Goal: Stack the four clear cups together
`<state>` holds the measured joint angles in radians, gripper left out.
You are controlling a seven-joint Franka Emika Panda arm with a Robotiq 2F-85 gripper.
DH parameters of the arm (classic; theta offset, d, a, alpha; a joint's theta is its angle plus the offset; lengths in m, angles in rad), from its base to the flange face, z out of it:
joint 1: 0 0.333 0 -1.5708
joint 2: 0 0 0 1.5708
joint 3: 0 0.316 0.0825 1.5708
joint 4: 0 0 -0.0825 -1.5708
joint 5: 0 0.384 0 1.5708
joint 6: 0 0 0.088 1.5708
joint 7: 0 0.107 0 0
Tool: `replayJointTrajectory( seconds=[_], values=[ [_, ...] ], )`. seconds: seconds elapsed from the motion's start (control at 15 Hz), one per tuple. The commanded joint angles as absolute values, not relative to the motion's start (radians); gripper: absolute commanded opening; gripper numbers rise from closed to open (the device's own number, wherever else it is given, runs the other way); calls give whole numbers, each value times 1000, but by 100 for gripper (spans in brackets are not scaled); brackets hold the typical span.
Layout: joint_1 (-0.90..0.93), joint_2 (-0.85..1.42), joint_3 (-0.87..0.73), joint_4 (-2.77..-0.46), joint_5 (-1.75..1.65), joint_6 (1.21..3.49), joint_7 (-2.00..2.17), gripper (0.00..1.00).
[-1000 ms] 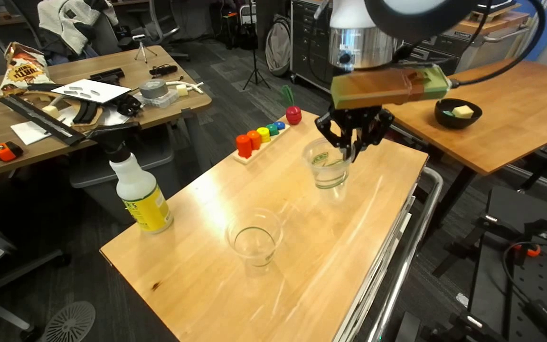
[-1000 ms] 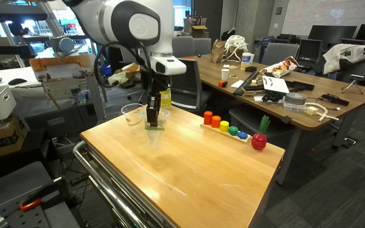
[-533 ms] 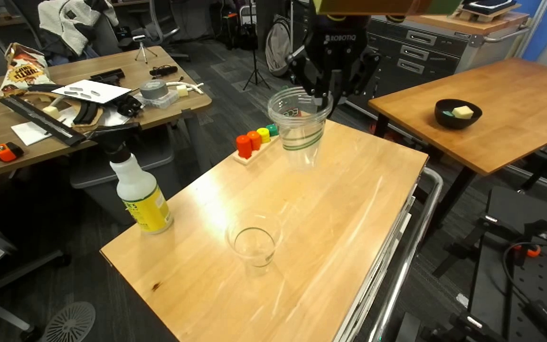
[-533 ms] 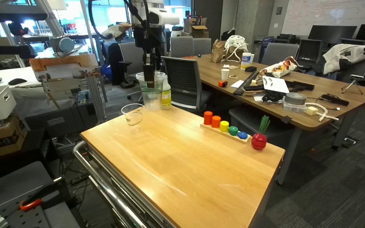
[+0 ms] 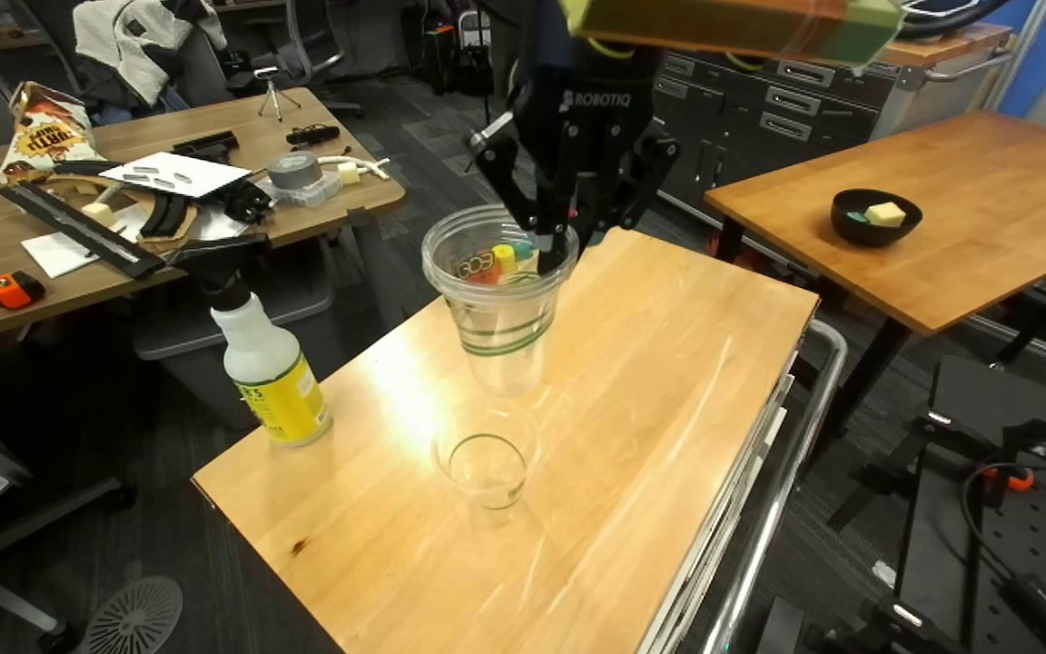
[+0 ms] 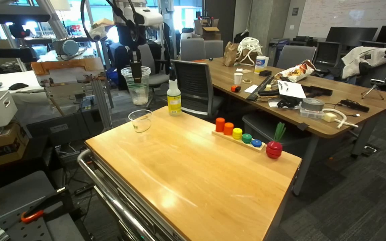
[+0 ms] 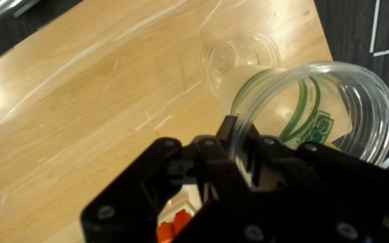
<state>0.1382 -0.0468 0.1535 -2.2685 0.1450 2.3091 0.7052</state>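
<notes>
Stack of clear cups held in the air, mouth up and close to upright, its base off the wooden table. Rims nest one just above the next, making a thick, glassy, ribbed collar; exact number of cups cannot be read from them. Walls colourless, see-through, tapering to a narrower foot, the lower part paler and slightly milky. Green bands circle the wall in both exterior views; wrist view adds a patch of green print beside them, small lettering not legible. Toy blocks sit in a row near the table edge; their red, yellow and green come through the stack's upper wall in an exterior view. Gripper clamped on the stack's wall at the rim: one finger inside the mouth, the other outside, the rims passing between. Single clear cup stands upright on the table, lower than the stack and apart from it; in an exterior view a gap shows between the stack's base and this cup's rim. Look: one thin rim, wide mouth, narrower base, a fine dark green line round the lower wall, small green mark near the foot. In the wrist view its walls almost vanish against the table, faint rings and glints marking it; the held stack overlaps part of it. Yellow-labelled bottle stands near it.
</notes>
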Motion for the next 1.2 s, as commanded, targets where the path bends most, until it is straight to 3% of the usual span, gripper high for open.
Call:
replayJointTrajectory(
  seconds=[0.0,1.13],
  values=[
    [152,-34,169,-2295,152,2417,660,2],
    [175,121,177,-2296,230,2529,556,2]
  ],
)
